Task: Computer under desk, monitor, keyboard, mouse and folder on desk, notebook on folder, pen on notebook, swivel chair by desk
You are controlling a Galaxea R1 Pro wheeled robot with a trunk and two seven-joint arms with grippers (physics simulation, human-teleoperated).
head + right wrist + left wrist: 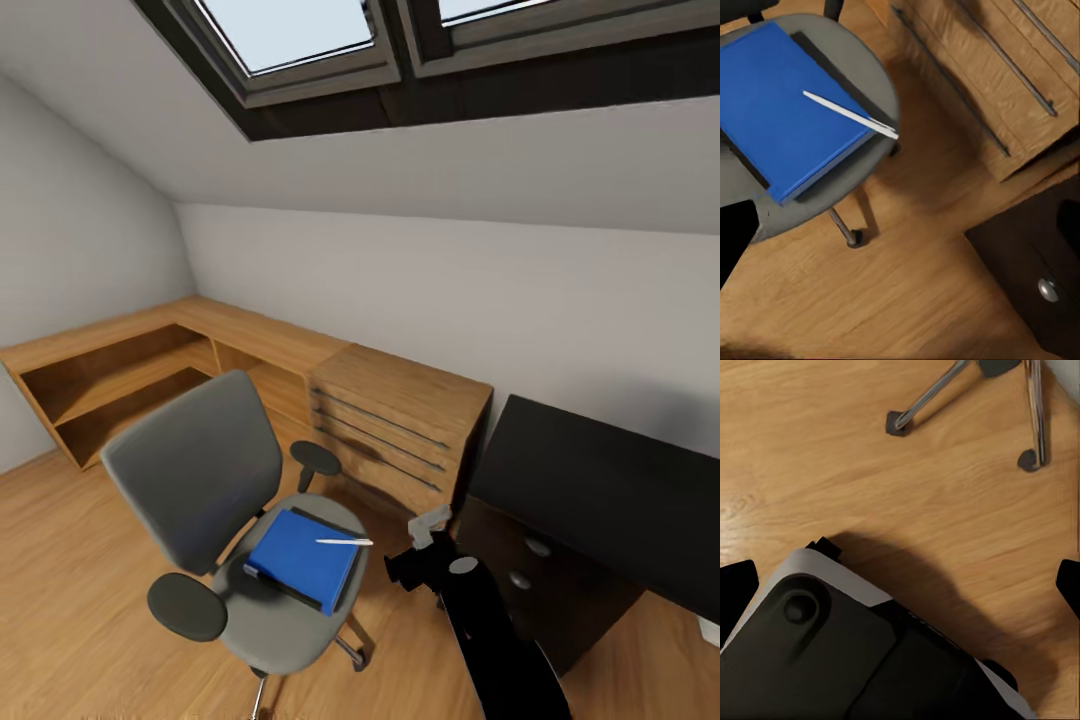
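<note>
**Me:** Just left of my right pincer (432, 524) and a little lower sits the grey upholstered swivel chair with its dark armrests (215, 470), and on its seat lies the flat bright blue folder (303, 556) with the thin white pen (344, 542) resting across its top. A dark flat edge shows under the folder (840, 71); I take it for the notebook, but I cannot tell for certain.

**You:** And the pincers themselves?

**Me:** Of the right one I see only a pale tip on a black arm in the head view, so whether its fingers stand apart or together I cannot tell. The left one hangs low over the wood floor (817, 457), its dark fingers (736, 585) wide apart with nothing between them.

**You:** How would you take the folder well?

**Me:** I judge the pen should come off first, or it may roll away when the folder tilts. Then come down at the folder's near edge, pinch it flat, and lift level.

**You:** Where does it go?

**Me:** To the glossy black desk top (600, 480), off to the pincer's right. The wooden chest of drawers (395, 425) beyond the pincer has its drawers closed, and the low wooden open shelf (110, 385) farther off looks bare.
</note>
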